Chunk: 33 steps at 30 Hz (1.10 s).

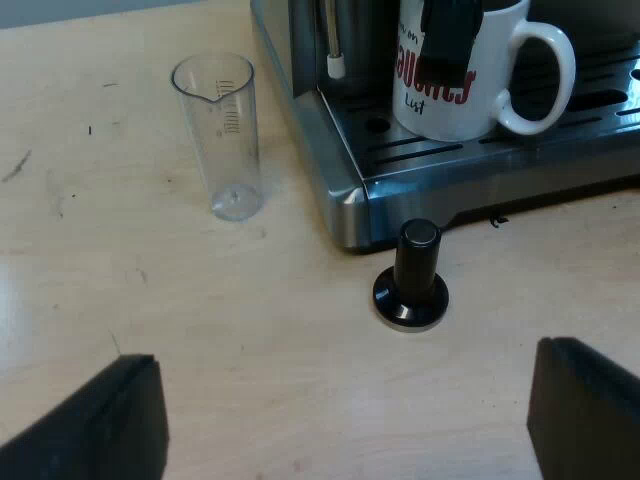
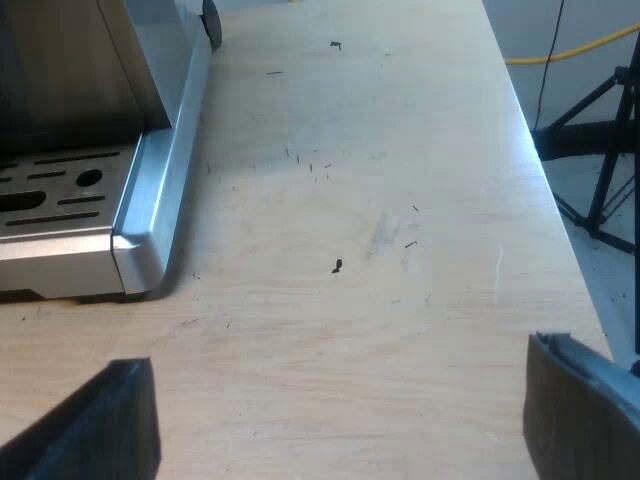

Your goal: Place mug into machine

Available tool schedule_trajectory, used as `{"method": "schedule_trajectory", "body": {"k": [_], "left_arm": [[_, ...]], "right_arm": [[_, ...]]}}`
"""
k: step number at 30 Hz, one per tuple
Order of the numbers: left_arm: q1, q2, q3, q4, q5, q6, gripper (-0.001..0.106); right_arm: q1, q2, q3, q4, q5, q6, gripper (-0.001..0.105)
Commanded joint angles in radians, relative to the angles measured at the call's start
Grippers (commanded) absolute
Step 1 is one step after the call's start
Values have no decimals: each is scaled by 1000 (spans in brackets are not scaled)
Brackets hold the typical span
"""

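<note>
A white mug [image 1: 455,85] with red lettering stands upright on the espresso machine's slotted drip tray [image 1: 470,150], its handle [image 1: 545,75] turned away from the steam wand [image 1: 333,45]. A dark part of the machine [image 1: 450,35] hangs in front of the mug's rim. My left gripper [image 1: 350,420] is open and holds nothing, hovering over bare table short of the tamper. My right gripper [image 2: 340,420] is open too, over bare wood beside the drip tray's corner [image 2: 135,245].
A clear measuring glass [image 1: 220,135] stands on the table beside the machine's corner. A tamper with a black knob [image 1: 412,275] stands just before the tray's front edge. Near my right gripper the table's edge [image 2: 545,170] drops to a floor with a black tripod [image 2: 600,150].
</note>
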Motion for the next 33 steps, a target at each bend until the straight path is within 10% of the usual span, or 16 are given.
{"method": "schedule_trajectory", "body": {"k": [1, 33], "left_arm": [[-8, -140, -4, -12, -6, 2, 81], [-49, -140, -4, -12, -6, 2, 81]], "right_arm": [[-5, -39, -4, -8, -7, -4, 76], [18, -41, -4, -8, -7, -4, 76]]}}
